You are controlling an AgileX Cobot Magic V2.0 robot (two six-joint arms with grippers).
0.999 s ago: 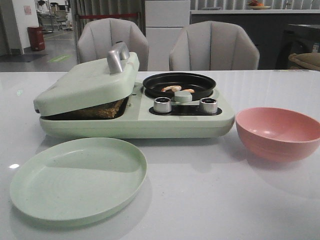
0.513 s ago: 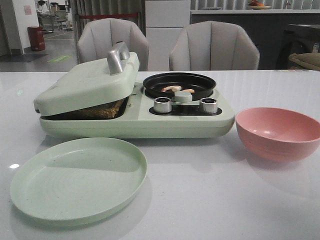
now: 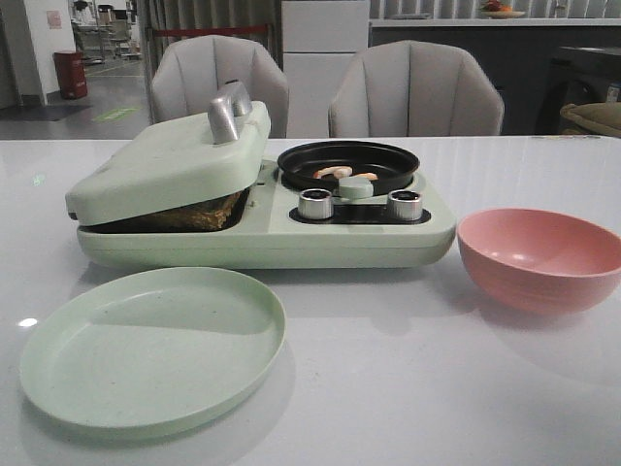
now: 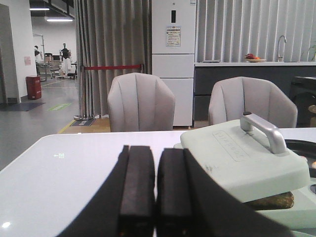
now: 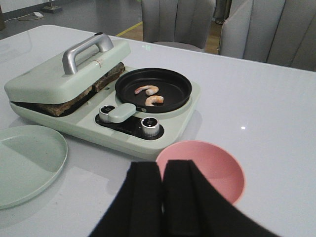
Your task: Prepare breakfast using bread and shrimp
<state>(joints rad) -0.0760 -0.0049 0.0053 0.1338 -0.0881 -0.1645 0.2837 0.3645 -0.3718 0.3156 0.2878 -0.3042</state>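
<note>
White glossy table fills the foreground, with two grey padded chairs behind it and a white refrigerator and dark counter further back. One pale green breakfast maker stands on the table; it comprises a lidded press on its left portion and one round black pan on its right portion, with two silver knobs in front of the pan. Shrimp: two curled orange-pink pieces counted in the pan, lying near each other at its centre. Bread: visible only as a brown toasted edge clamped under the tilted lid of the press; the number of slices cannot be determined. The lid carries one silver handle and rests partly raised on the bread. One pale green plate sits on the table in front of the press, nothing on it. One pink bowl sits beside the maker's right end, nothing in it. Left gripper: jaws nearly closed, holding nothing, positioned beside the lidded press. Right gripper: jaws closed with only a thin seam between them, holding nothing, positioned short of the pink bowl.
</note>
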